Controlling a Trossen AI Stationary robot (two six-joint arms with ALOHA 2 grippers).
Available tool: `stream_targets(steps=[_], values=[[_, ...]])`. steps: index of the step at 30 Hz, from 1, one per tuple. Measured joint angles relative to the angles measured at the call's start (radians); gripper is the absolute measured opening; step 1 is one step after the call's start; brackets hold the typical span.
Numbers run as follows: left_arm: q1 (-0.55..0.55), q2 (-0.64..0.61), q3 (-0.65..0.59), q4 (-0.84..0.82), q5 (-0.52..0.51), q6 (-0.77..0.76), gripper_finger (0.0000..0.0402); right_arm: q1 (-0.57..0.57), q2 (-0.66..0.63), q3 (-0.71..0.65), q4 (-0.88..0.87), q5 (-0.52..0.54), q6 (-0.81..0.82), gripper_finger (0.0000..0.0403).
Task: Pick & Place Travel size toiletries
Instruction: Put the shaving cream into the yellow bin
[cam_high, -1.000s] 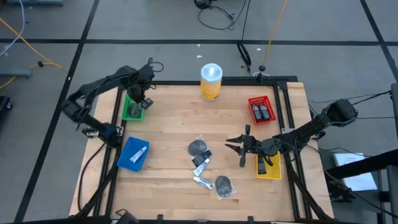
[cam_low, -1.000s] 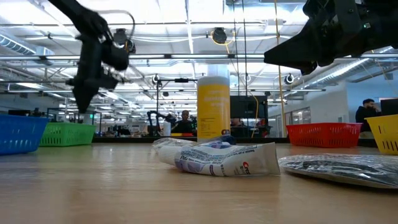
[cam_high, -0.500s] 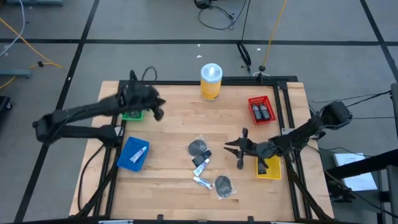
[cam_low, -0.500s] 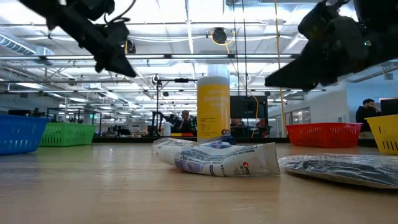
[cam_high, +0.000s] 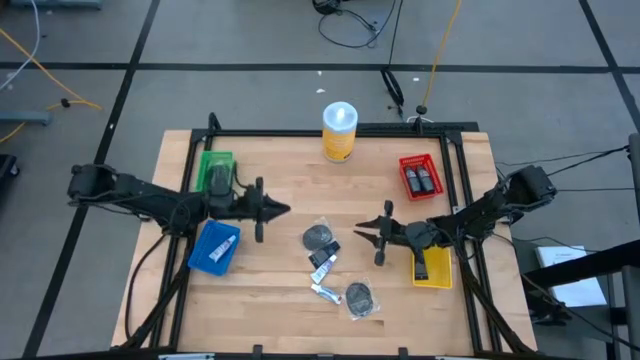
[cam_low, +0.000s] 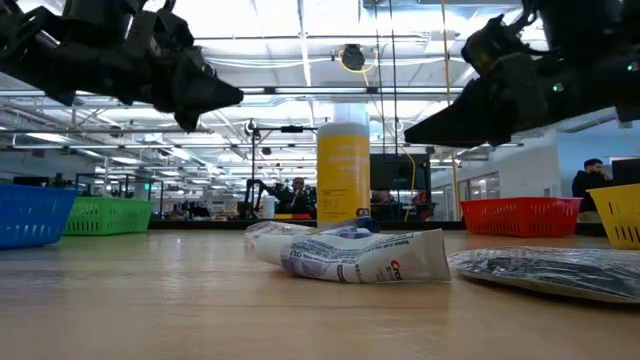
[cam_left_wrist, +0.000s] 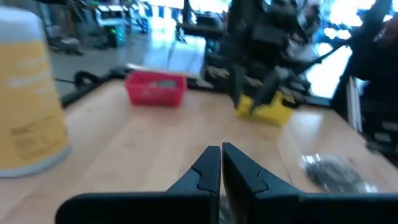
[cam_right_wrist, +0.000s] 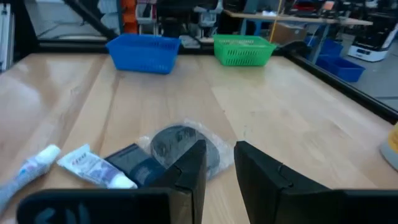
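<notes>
Wooden counter (cam_high: 290, 170) carries the toiletries (cam_high: 335, 268) clustered at centre-front. Left jaws (cam_high: 283, 209) hang clenched and empty above bare wood, well apart from the cluster, toward the left. Right jaws (cam_high: 364, 234) hang slightly parted, empty, just right of the round dark packet (cam_high: 318, 237), not touching it.

The surface (cam_high: 290, 185) is pale blond wood with a black frame. On it stand a green bin (cam_high: 213, 172), a blue bin (cam_high: 213, 247), a red bin (cam_high: 420, 177) and a yellow bin (cam_high: 432, 268). The canister (cam_high: 339, 131) is yellow with a white lid. The round packets (cam_high: 319, 237) are dark grey; the tube (cam_low: 360, 256) is white with blue and red print. Both arms' fingers (cam_left_wrist: 211, 165) are black.
</notes>
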Motion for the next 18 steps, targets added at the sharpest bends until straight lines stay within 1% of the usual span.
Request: stream_targets(steps=[2,4,7,11,13,16,18], values=[[-0.020,0.034,0.007,0.008,-0.005,0.026,0.0009,-0.024,0.001,0.000,-0.002,-0.040,-0.005,0.0076],[-0.024,0.072,0.026,0.053,-0.008,0.091,0.0003,-0.047,0.001,0.000,0.000,-0.084,-0.013,0.0079],[-0.023,0.119,0.053,0.109,-0.009,0.162,0.0005,-0.083,0.001,0.000,-0.002,-0.165,-0.029,0.0093],[-0.023,0.172,0.100,0.125,-0.009,0.196,0.0017,-0.123,0.001,0.017,-0.012,-0.296,-0.021,0.0132],[-0.023,0.196,0.123,0.125,-0.009,0.202,0.0020,-0.136,0.001,0.033,-0.052,-0.354,-0.011,0.0155],[-0.022,0.231,0.152,0.125,-0.008,0.205,0.0017,-0.146,0.001,0.054,-0.105,-0.419,0.013,0.0188],[-0.022,0.253,0.163,0.125,-0.007,0.189,0.0011,-0.146,0.003,0.063,-0.117,-0.434,0.015,0.0207]])
